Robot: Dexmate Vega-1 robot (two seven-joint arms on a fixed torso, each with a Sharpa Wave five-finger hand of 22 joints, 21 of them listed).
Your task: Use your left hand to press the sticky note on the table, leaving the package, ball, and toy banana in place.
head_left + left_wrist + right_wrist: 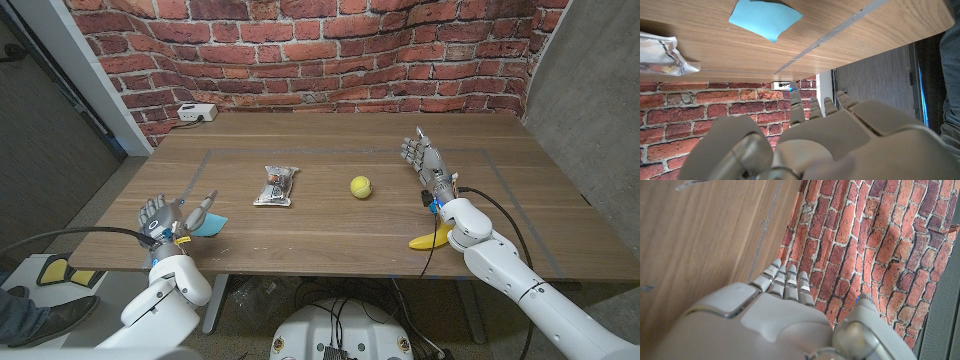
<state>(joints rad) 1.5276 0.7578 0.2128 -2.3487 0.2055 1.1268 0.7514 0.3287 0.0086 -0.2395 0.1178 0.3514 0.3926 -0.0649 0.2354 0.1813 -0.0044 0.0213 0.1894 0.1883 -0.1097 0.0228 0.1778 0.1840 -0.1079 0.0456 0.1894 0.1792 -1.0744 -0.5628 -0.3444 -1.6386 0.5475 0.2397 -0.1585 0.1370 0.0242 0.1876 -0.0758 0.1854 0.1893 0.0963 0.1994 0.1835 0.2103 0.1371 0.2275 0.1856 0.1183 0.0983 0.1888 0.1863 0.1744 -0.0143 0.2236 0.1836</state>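
Note:
A light blue sticky note (208, 224) lies near the table's front left edge, also seen as the blue note (765, 18) in the left wrist view. My left hand (165, 217) hovers just left of it, fingers spread, holding nothing; its palm (840, 135) shows in the wrist view. A clear wrapped package (276, 186) lies left of centre, its end (660, 52) in the left wrist view. A yellow-green ball (361, 187) sits mid-table. The toy banana (433, 239) lies at the front right, partly behind my right wrist. My right hand (421, 156) stands upright with fingers apart and empty, its palm (775, 315) in the right wrist view.
A white box with a cable (196, 113) sits at the table's far left corner against the brick wall (330, 50). Thin tape lines (340, 152) frame the working area on the wooden table (330, 240). A yellow-and-black object (58, 271) lies on the floor at left.

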